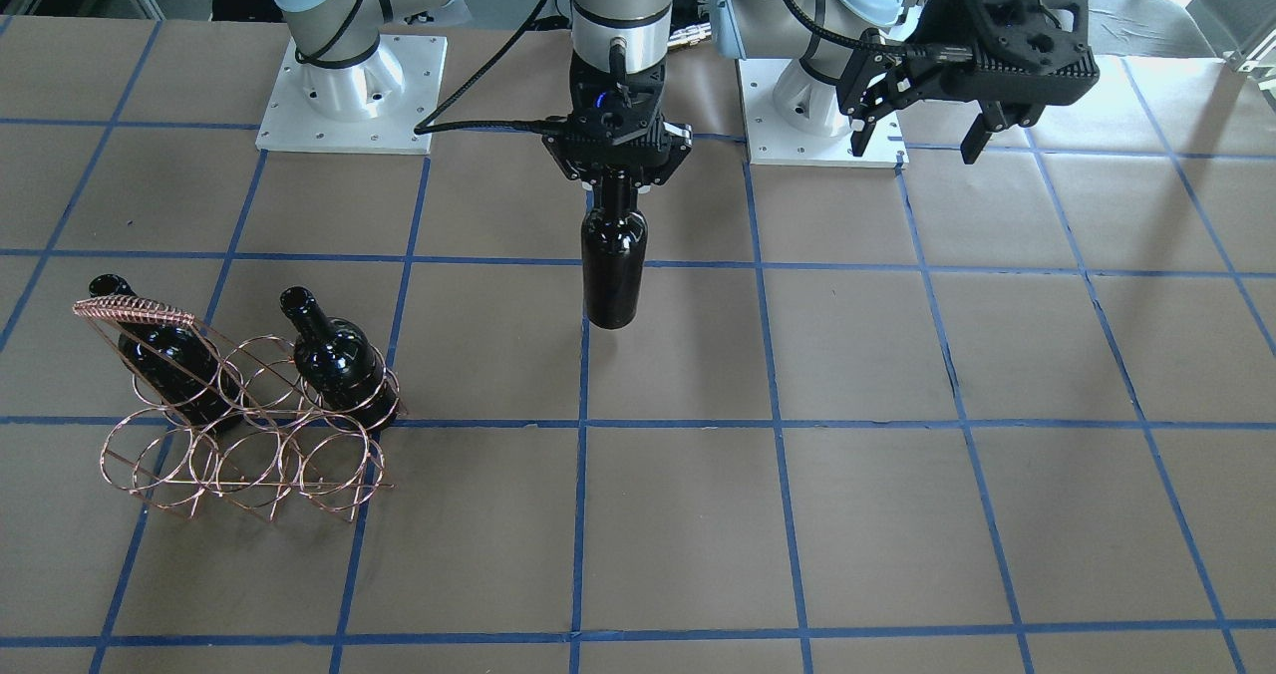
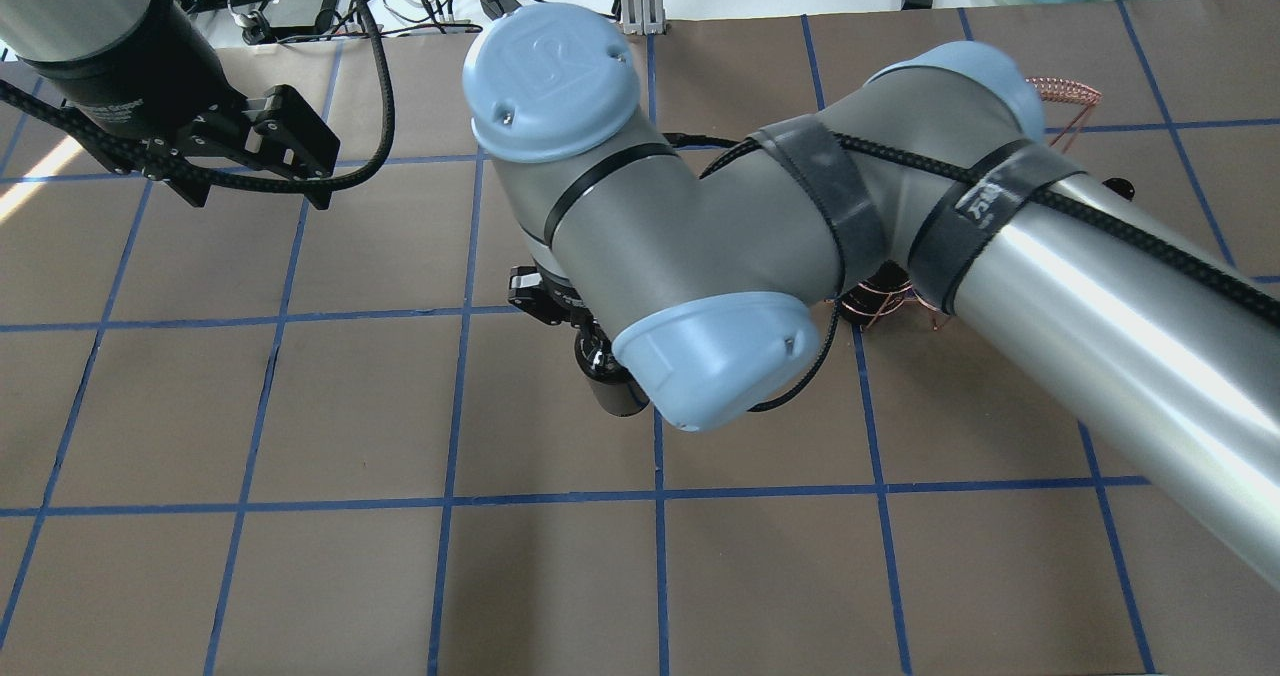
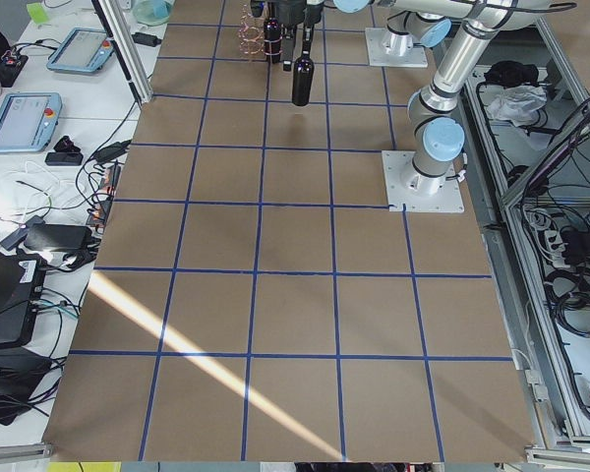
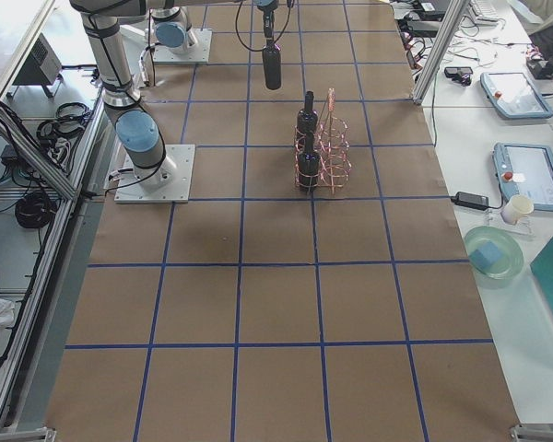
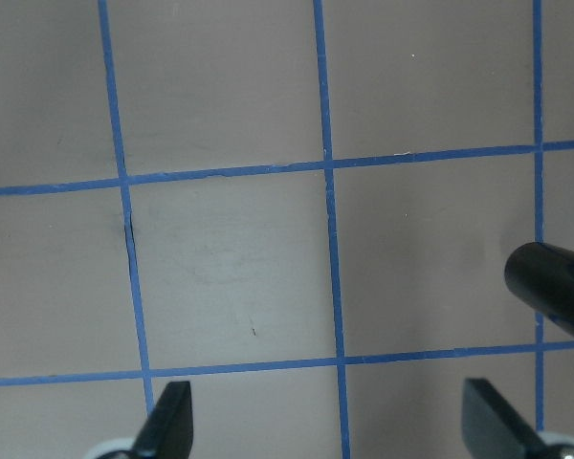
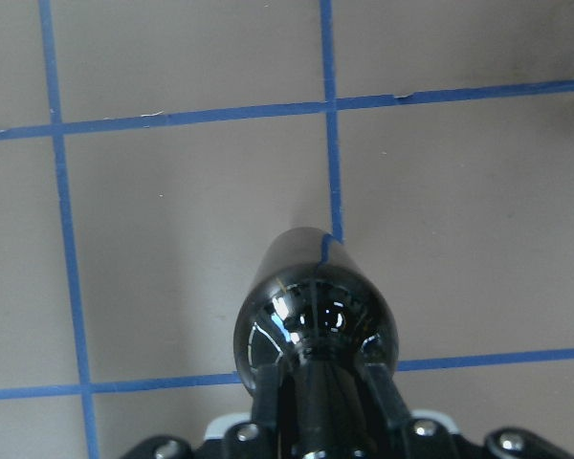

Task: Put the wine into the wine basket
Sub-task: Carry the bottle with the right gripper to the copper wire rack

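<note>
The right claw point(image 1: 616, 177) is closed on the neck of a black wine bottle point(image 1: 613, 270); the bottle hangs upright above the brown counter point(image 1: 897, 514), near its middle and well apart from the copper wire wine basket point(image 1: 242, 433); two more bottles point(image 1: 167, 360) point(image 1: 339, 360) stand in the end rings of the basket's row nearer the robot; the left claw point(image 1: 917, 146) hovers with its fingers spread, holding nothing.
</note>
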### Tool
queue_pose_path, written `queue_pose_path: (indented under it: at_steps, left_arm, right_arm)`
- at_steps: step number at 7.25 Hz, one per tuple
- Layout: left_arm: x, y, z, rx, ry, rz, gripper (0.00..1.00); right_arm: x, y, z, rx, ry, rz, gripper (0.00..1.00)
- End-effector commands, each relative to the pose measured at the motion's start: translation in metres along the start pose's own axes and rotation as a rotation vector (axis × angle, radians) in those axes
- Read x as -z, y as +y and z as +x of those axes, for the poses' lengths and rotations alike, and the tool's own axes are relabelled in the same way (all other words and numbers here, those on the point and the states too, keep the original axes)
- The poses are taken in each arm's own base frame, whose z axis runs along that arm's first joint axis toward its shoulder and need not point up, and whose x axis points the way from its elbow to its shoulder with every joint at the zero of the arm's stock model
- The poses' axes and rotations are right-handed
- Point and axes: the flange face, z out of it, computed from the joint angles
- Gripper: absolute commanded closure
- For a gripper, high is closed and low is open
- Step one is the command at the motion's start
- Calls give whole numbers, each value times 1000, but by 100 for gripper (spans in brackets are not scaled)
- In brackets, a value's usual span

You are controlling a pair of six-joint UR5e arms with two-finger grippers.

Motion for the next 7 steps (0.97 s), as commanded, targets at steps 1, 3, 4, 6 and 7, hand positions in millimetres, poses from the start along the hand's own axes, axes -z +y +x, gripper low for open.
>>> queue_pose_path:
  at_steps: [1,3,4,6,7]
  left_arm:
    - [0,0,0,0,-1,0,0]
    - [0,0,0,0,0,-1,0]
    - [0,0,-1,0,-6,-2,0]
    - [-1,0,-2,0,-19,-3,0]
    - [0,0,-2,0,-19,-2,0]
  right_arm:
    - [36,-17,79,-84,50,-48,100]
    - [59,-37,146,-53,107,-33,100]
    - [70,-47,182,-37,121,-27,100]
    - [78,-74,259,-7,115,-38,100]
    - [83,-82,282,17,104,-19,100]
